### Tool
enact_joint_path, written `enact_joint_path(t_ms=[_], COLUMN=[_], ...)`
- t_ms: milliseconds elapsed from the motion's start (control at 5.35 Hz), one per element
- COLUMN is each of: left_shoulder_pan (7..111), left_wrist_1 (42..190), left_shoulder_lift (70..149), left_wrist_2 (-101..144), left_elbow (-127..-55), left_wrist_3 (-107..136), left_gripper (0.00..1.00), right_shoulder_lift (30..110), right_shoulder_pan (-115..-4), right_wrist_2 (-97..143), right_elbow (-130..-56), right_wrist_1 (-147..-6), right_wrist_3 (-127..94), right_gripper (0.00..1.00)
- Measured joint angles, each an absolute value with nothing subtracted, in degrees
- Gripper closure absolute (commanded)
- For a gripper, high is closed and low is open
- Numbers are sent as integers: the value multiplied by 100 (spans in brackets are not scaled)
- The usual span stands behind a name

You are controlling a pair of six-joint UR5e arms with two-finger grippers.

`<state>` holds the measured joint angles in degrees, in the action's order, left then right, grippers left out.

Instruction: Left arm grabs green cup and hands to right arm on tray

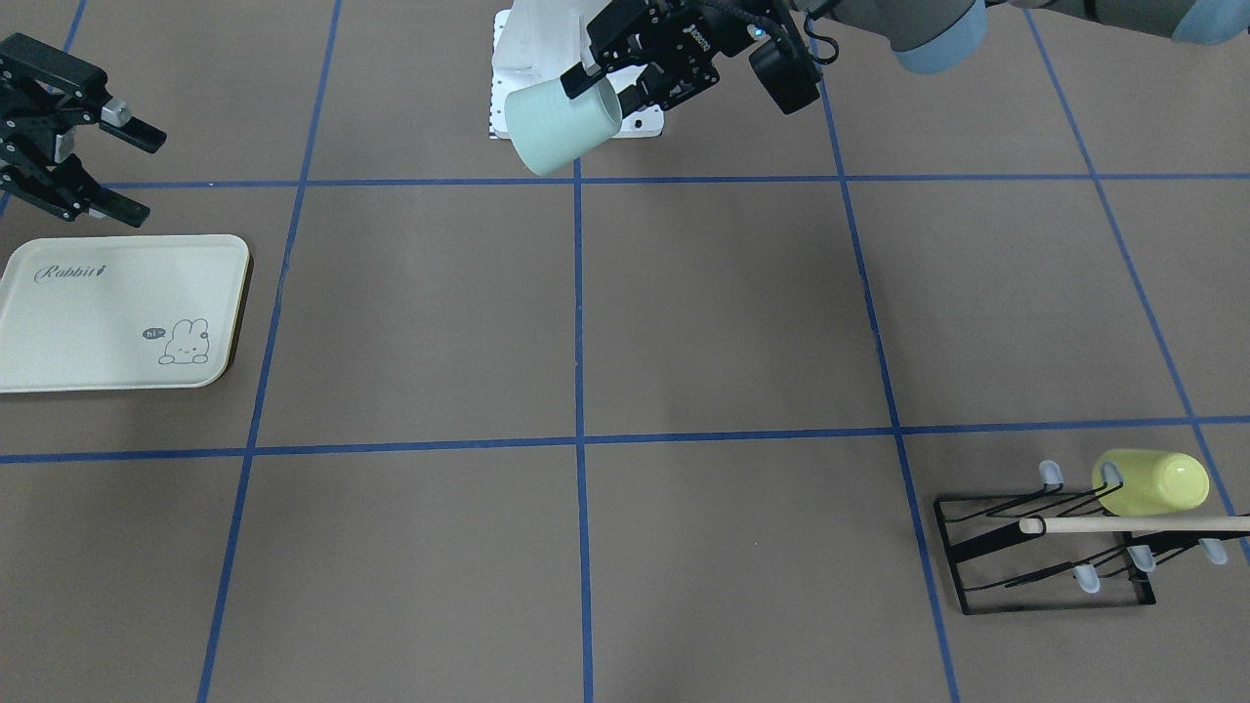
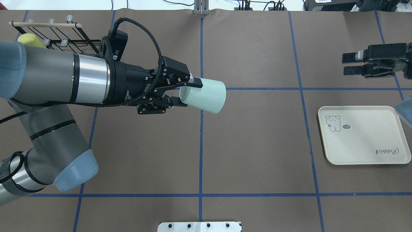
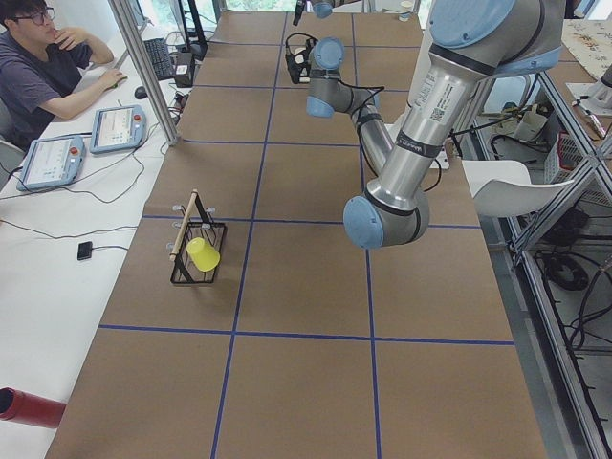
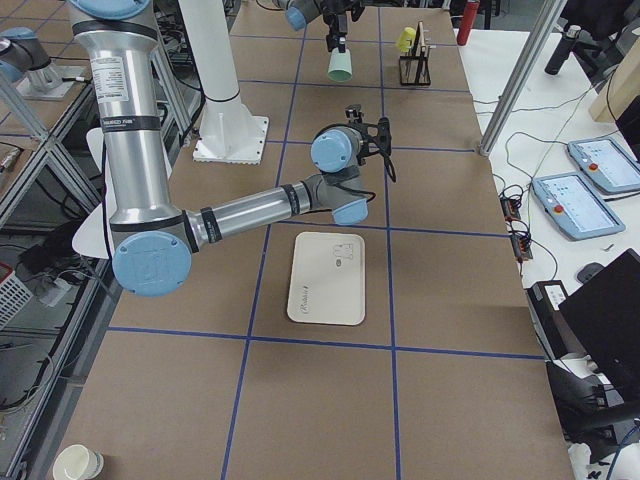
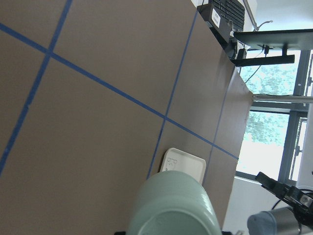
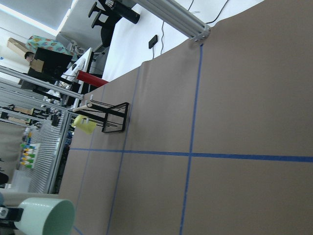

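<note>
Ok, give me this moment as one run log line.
phase: pre-handover | left tool: shut on green cup, cup sideways in air | right tool: open, empty, near tray

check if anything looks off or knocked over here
Nothing looks spilled or damaged. The green cup is on its side, but in the air, held by the left gripper, as a carry would have it. The yellow cup sits tilted on the black rack. The tray lies flat.
</note>
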<state>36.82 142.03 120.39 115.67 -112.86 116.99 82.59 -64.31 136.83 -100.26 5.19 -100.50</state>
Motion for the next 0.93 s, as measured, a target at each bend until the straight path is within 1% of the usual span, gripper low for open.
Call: enact_joint_path(t_ms=[374,561,935], left_shoulder_pan=[3646,3598,3462], left_wrist_1=[15202,15421,15546], left_shoulder_lift=[12045,12069,12115], left_wrist_2=[11536,11529,11523], left_elbow=[-11262,-11255,-11243], left_wrist_3=[12654,12927,13086], left_gripper=[95,95,97], right_shoulder_lift=[8069,7994,7938], right_shoulder_pan=[-5593,-5129,-4603], right_wrist_2=[12571,11971,11266], right_elbow=[-10043,-10114,-10392], right_wrist_1=[1717,2143,2427], right_wrist_3=[-11027,-11469,-12097], right_gripper=[0,1,1])
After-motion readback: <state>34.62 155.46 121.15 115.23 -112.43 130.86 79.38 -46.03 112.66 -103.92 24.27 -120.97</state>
